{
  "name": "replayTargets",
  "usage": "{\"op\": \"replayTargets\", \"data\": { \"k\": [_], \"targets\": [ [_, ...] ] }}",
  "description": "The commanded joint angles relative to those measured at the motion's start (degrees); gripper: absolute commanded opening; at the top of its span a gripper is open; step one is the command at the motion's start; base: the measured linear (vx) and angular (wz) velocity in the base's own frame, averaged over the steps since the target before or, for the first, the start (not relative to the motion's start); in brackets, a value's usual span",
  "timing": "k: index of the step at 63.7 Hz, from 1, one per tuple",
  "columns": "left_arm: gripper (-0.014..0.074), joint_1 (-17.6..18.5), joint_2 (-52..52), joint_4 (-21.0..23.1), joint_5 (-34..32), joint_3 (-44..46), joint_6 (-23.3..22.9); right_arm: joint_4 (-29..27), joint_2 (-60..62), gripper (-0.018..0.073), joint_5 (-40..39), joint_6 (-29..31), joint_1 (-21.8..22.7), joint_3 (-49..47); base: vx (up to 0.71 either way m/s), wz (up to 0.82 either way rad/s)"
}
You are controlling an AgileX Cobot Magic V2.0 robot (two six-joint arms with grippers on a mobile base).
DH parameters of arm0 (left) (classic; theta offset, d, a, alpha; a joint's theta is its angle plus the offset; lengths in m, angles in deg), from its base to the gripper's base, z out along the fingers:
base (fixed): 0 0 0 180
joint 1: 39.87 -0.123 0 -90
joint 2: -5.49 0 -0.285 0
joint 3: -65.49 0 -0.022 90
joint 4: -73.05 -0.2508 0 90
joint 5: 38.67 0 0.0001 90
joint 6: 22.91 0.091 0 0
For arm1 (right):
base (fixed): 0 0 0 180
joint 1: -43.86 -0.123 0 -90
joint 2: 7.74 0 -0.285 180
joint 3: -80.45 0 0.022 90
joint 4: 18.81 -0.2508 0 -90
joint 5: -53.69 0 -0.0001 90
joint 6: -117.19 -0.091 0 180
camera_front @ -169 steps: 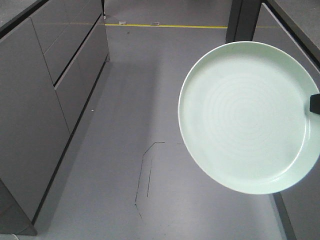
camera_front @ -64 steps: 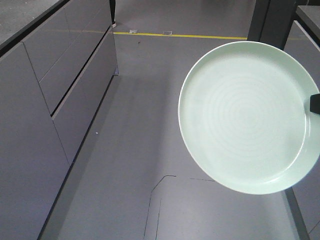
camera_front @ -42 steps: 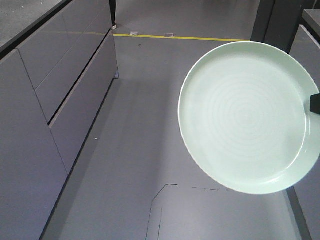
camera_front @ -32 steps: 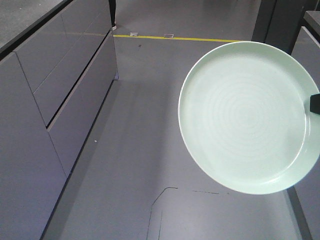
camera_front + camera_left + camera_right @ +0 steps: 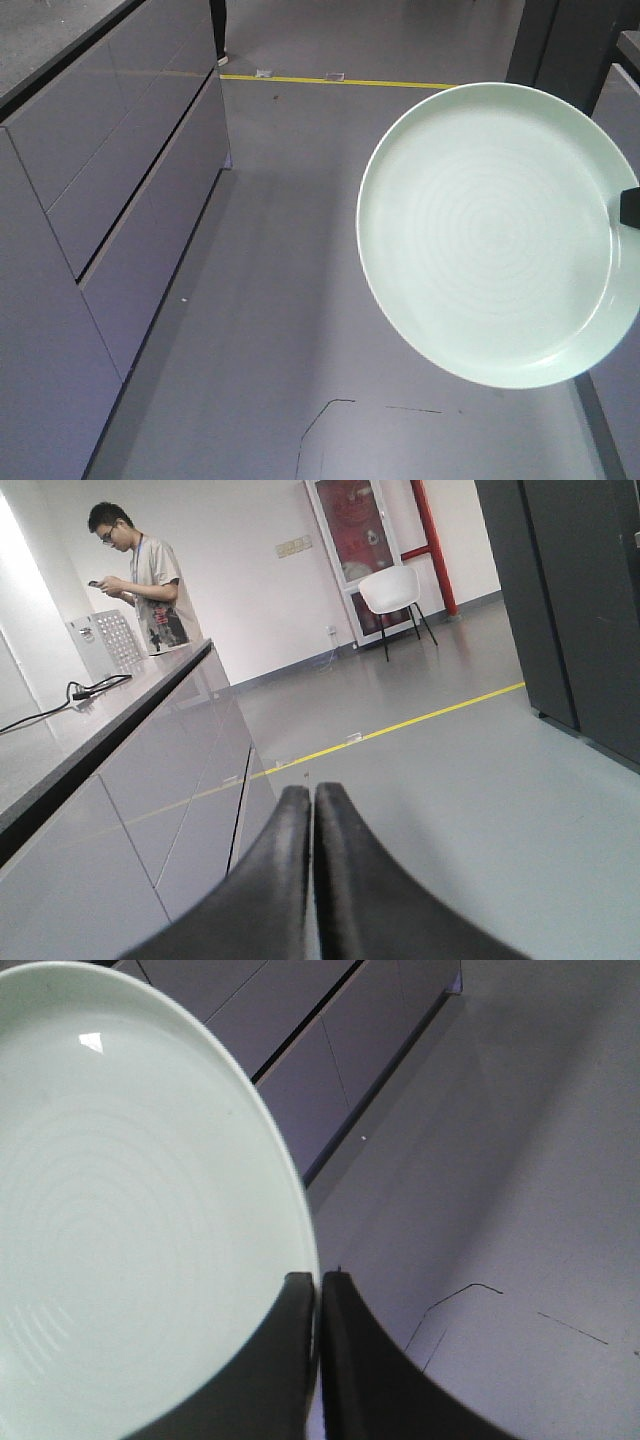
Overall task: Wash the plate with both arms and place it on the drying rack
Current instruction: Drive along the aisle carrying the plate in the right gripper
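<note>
Where the right pincer closes, its two dark fingers are clamped on the rim of the plate, the rim running into the slit between them. Plate spreads out to the pincer's left, off the ground, tilted, ringed inner face toward the wrist camera. Front view: plate hangs above the floor, with only a black corner of the pincer showing at its right edge. Beyond the fingertips, floor with a thin crack just right of the pincer; farther off, up past the plate's rim, grey cabinets. Left pincer: fingers pressed together, nothing between them. Ahead of it bare floor, then a yellow line crossing. Counter runs off to its left, a person standing at the far end. White chair by the far wall; dark cabinet to the pincer's right.
</note>
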Motion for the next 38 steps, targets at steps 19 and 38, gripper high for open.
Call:
{"op": "replayTargets", "data": {
  "k": [19,38],
  "targets": [
    [-0.0006,0.5,0.9,0.3,-4.1,-1.2,-0.6,-3.3,0.5,-0.0007,-1.2,0.3,0.3,-1.4,0.15,-0.02],
    [-0.0006,0.5,0.9,0.3,-4.1,-1.2,-0.6,-3.3,0.5,-0.0007,-1.2,0.3,0.3,-1.4,0.15,-0.02]
  ]
}}
